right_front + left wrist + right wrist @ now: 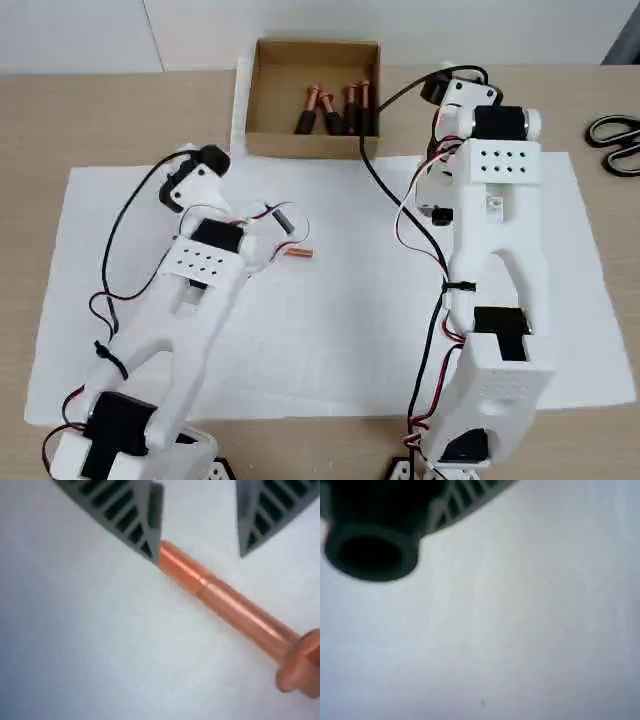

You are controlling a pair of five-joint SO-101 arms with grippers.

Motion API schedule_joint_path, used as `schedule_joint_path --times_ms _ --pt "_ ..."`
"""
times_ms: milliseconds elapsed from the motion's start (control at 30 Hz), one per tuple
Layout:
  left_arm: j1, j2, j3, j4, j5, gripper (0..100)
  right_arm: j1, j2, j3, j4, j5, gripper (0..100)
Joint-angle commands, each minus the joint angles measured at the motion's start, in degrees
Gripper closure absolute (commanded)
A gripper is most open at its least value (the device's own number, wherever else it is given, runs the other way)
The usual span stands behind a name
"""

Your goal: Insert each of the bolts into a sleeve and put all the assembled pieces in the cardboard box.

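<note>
Bright even light, soft faint shadows on the white paper [330, 330] — a glossy streak along the copper bolt [235, 607]

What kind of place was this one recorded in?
Probably a lab or workshop bench for robot trials: a left arm and right arm stand at a wooden table covered with a white sheet, with a cardboard box and scissors on it.

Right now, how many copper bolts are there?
5. Four bolts in sleeves lie in the cardboard box; one bolt lies on the paper by the left gripper. Others may be hidden.
</note>
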Motion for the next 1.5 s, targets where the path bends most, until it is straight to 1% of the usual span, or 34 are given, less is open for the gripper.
schedule_joint_path --times_ms 0,167,400,667,867,1100,1267,1467 --pt "0.00 -2.29 2.42 -5.54 0.35 90 -0.04 -4.18 -0.09 0.40 -0.35 99.5" --pt "0.00 -2.29 4.44 -8.00 0.35 90 -0.04 -4.18 -0.09 0.40 -0.35 99.5" --pt "-1.41 -2.20 4.70 -8.00 0.35 90 -0.04 -4.18 -0.09 0.48 -0.35 99.5" --pt "-2.64 2.20 3.91 -8.09 0.35 90 -0.04 -4.18 -0.09 0.48 -0.35 99.5" --pt "-2.37 2.55 3.03 -8.35 0.35 82 -0.04 -4.18 -0.09 0.48 -0.35 99.5" --pt "-2.55 2.64 3.21 -8.53 0.35 82 -0.04 -4.18 -0.09 0.48 -0.35 99.5" --pt "-2.73 3.08 3.47 -13.10 0.35 82 -0.13 -4.18 -0.09 0.48 -0.35 99.5" --pt "-2.73 8.26 2.95 -13.71 0.35 82 -0.13 -4.18 0.00 0.48 -0.35 99.5"
